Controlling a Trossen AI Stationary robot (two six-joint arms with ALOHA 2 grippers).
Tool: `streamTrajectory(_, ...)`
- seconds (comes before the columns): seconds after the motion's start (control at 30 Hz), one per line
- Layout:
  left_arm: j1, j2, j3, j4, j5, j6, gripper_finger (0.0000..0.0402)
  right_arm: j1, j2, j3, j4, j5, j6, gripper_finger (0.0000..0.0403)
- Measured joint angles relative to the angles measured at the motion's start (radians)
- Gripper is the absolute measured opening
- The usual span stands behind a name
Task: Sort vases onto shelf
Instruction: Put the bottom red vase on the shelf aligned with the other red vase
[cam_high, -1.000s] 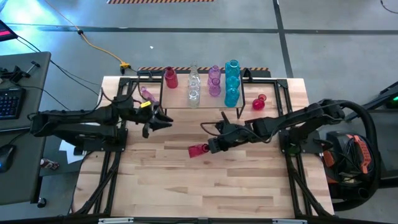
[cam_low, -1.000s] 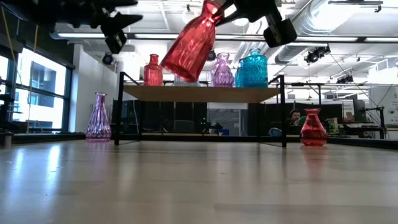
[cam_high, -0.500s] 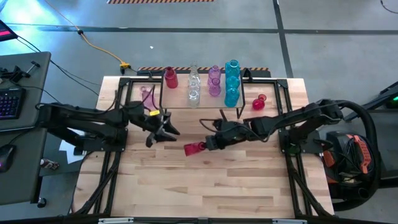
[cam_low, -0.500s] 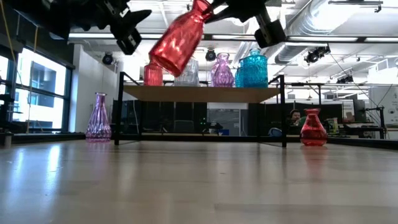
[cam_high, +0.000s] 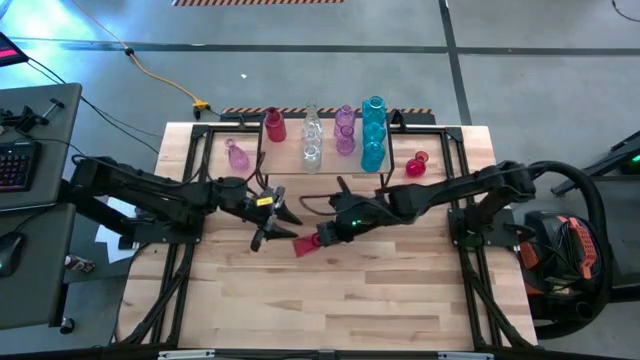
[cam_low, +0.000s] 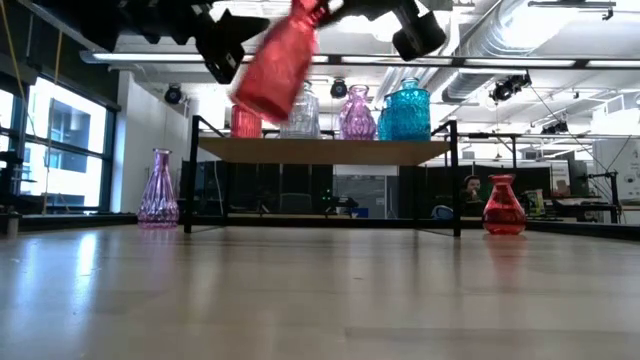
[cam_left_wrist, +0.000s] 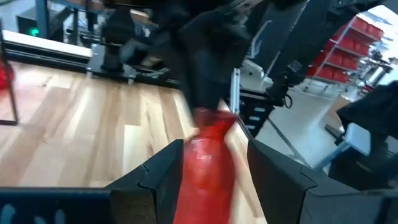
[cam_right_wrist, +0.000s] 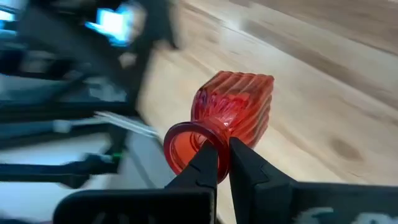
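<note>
A ribbed red vase (cam_high: 305, 245) hangs tilted above the table's middle, its body (cam_low: 272, 70) low and its neck high. My right gripper (cam_high: 323, 236) is shut on its top end. My left gripper (cam_high: 284, 231) is open, its fingers just short of the vase's body (cam_left_wrist: 208, 168). The shelf (cam_low: 320, 150) stands at the far edge and carries a red (cam_high: 273, 125), clear (cam_high: 312, 140), purple (cam_high: 345, 130) and teal vases (cam_high: 373, 135), all on their bases. My right gripper (cam_right_wrist: 222, 154) pinches the red vase at its neck just behind the rim (cam_right_wrist: 186, 146), between the two fingers. The fingers come slanting from the table's right. The vase is lifted clear and tilted, its body pointing down toward the table's left.
A purple vase (cam_high: 237, 153) stands on the table left of the shelf and a bulbous red one (cam_high: 417, 163) right of it. The shelf's black legs (cam_low: 190, 175) rise at the far edge. The near half of the plank table (cam_high: 330, 310) holds nothing.
My right gripper has carried the red vase toward the table's left. My left gripper has moved toward the right and the near edge, up to the vase, so that its open fingers now stand just short of the vase's body.
</note>
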Motion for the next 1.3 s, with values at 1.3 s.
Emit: streamTrajectory(1.3, -0.082, 0.08, 0.025, -0.016, -0.011, -0.124, 0.0168, -0.011, 0.206, 0.326, -0.225, 0.006, -0.092, 0.0)
